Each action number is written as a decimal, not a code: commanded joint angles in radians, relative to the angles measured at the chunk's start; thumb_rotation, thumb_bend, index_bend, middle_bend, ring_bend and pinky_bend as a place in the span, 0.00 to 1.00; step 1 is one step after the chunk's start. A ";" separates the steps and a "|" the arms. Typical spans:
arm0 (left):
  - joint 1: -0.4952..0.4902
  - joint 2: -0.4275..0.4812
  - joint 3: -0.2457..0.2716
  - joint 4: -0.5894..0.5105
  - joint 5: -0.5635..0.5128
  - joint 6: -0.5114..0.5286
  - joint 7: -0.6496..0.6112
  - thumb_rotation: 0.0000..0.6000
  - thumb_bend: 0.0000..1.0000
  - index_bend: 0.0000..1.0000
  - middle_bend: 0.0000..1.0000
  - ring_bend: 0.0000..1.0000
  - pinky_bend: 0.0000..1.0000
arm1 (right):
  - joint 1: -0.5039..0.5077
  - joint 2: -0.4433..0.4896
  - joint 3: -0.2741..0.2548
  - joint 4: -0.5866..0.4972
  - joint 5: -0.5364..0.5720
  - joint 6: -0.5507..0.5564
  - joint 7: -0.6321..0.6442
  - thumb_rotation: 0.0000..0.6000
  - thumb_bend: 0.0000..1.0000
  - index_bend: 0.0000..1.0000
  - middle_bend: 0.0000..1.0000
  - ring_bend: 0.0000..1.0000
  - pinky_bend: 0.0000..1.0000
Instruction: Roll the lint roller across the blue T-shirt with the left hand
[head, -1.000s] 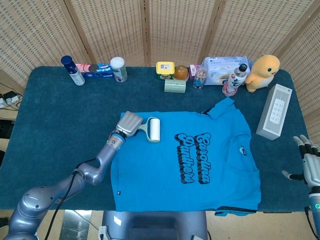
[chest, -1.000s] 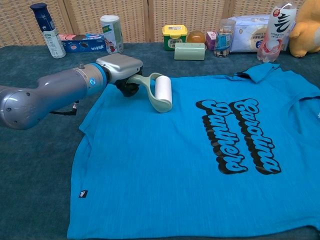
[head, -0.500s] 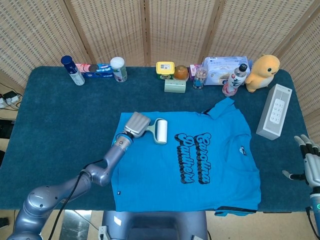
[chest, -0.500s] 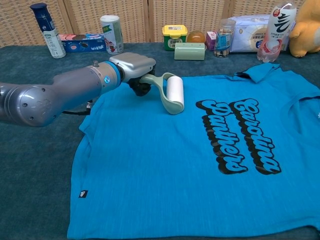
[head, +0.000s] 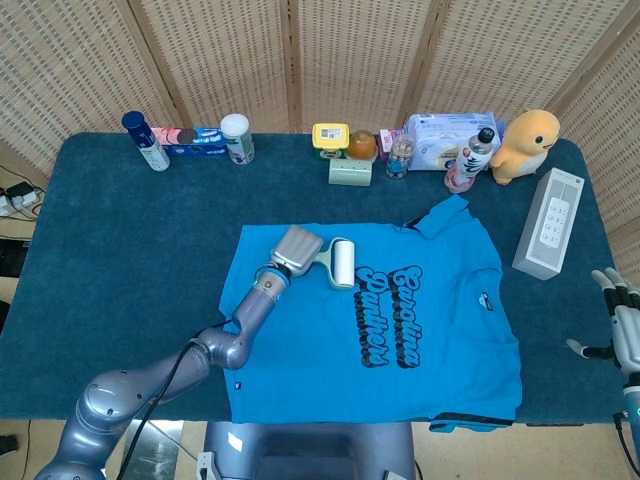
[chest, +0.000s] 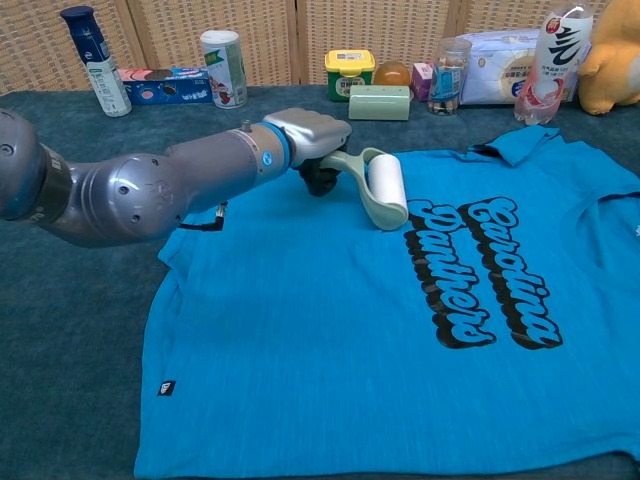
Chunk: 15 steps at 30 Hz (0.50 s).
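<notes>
Left hand (chest: 310, 140), arm outstretched, grips lint roller (chest: 383, 187) resting on blue T-shirt (chest: 330, 330).

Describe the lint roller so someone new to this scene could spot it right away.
Find the blue T-shirt spread in the middle of the table. On its upper part, just left of the black lettering, lies the lint roller, gripped by the left hand. It is the only white cylinder on a pale green handle; everything else white stands off the shirt.
</notes>
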 joint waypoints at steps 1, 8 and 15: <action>-0.012 -0.011 -0.005 0.011 -0.008 -0.004 0.002 1.00 0.65 0.94 0.88 0.84 1.00 | -0.001 0.002 0.001 -0.001 -0.001 0.001 0.003 1.00 0.00 0.02 0.00 0.00 0.00; -0.040 -0.026 -0.013 0.023 -0.017 -0.006 0.001 1.00 0.65 0.94 0.88 0.84 1.00 | -0.001 0.005 0.000 -0.001 -0.002 0.000 0.010 1.00 0.00 0.02 0.00 0.00 0.00; -0.093 -0.062 -0.032 0.075 -0.048 -0.031 0.017 1.00 0.65 0.94 0.88 0.84 1.00 | 0.000 0.005 -0.001 -0.004 -0.001 -0.002 0.005 1.00 0.00 0.03 0.00 0.00 0.00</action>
